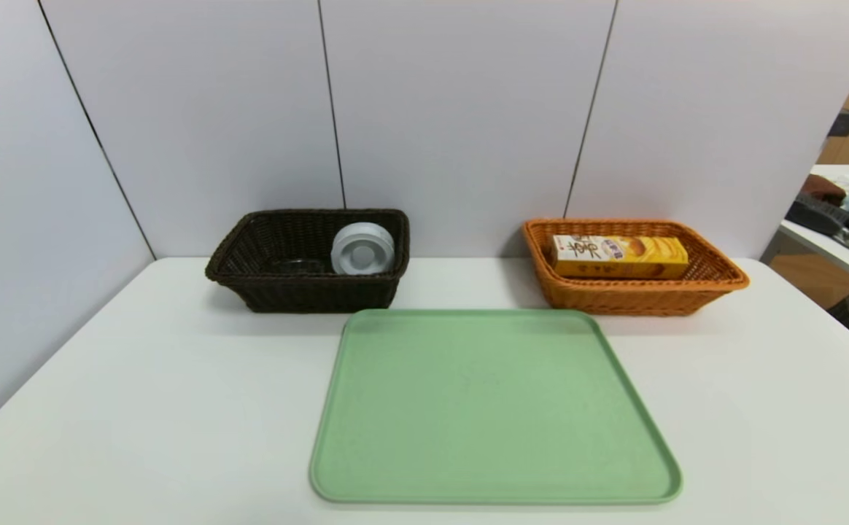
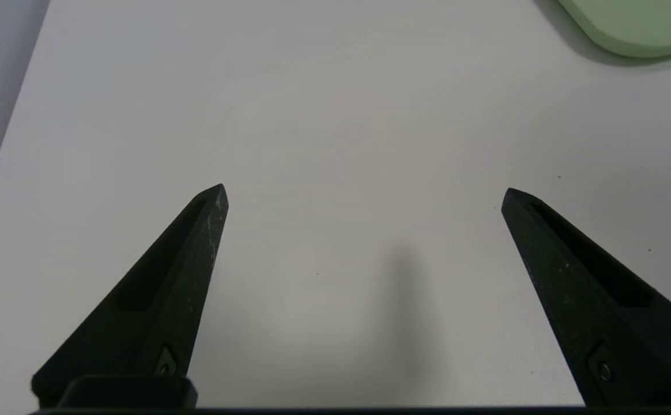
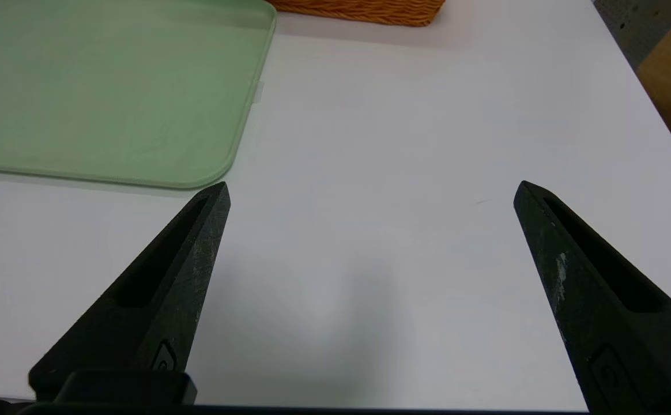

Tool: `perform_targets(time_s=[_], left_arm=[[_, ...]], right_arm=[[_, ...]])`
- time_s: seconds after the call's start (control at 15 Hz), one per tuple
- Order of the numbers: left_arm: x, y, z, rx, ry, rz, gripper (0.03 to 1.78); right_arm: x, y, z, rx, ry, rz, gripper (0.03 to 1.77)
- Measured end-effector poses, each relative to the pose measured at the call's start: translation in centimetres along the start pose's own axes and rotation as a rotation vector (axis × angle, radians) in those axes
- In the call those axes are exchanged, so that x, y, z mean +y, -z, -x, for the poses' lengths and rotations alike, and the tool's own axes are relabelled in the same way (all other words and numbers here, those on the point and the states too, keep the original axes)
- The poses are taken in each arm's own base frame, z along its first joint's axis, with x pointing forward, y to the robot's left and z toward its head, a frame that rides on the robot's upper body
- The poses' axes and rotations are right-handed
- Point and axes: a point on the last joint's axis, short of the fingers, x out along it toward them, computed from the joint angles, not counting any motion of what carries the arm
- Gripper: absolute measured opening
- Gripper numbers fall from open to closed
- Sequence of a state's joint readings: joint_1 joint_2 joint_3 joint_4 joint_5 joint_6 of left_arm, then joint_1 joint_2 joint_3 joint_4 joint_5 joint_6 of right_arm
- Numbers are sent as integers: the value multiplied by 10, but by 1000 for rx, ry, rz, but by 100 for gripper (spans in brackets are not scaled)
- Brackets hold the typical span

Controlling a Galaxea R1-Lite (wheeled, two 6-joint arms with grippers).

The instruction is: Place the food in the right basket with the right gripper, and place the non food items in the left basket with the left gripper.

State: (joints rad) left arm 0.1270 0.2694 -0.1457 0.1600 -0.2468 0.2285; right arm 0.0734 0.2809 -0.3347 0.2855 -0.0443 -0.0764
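Inside orange basket [image 1: 716,281], yellow snack box [image 1: 619,257], white end; left claw [image 2: 364,193], right claw [image 3: 372,190] spread wide, empty

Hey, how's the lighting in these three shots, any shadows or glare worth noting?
Head view: even, soft light, no glare; the dark brown basket has its interior in shade but still visible. Left wrist view: a faint blurred shadow on the table between the open left gripper fingers. Right wrist view: a similar soft shadow by the right gripper; green tray evenly lit.
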Motion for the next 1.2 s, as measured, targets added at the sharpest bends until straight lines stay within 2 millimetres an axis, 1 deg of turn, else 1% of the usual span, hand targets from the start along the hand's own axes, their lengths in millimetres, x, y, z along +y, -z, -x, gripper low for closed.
perform_targets(time_s=[0.27,0.33,0.53,0.67,0.8,1.0,1.2], left_arm=[[3,-12,1,-97,-67,11,169],[4,-14,2,-106,-65,6,169],[4,-19,6,-106,-53,4,169],[4,-24,8,-120,-54,-1,169],[5,-29,10,-136,-52,-14,169],[5,-29,10,-142,-36,-32,169],[5,-27,10,-143,-33,-33,169]], right_arm=[[-1,-12,6,-66,4,0,170],[-2,-16,8,-80,5,-1,170],[-2,-20,11,-92,9,-1,170],[0,-19,13,-92,13,-6,170],[2,-14,16,-75,9,-13,170],[4,-9,20,-85,5,-14,170],[5,-5,24,-120,-44,-7,170]])
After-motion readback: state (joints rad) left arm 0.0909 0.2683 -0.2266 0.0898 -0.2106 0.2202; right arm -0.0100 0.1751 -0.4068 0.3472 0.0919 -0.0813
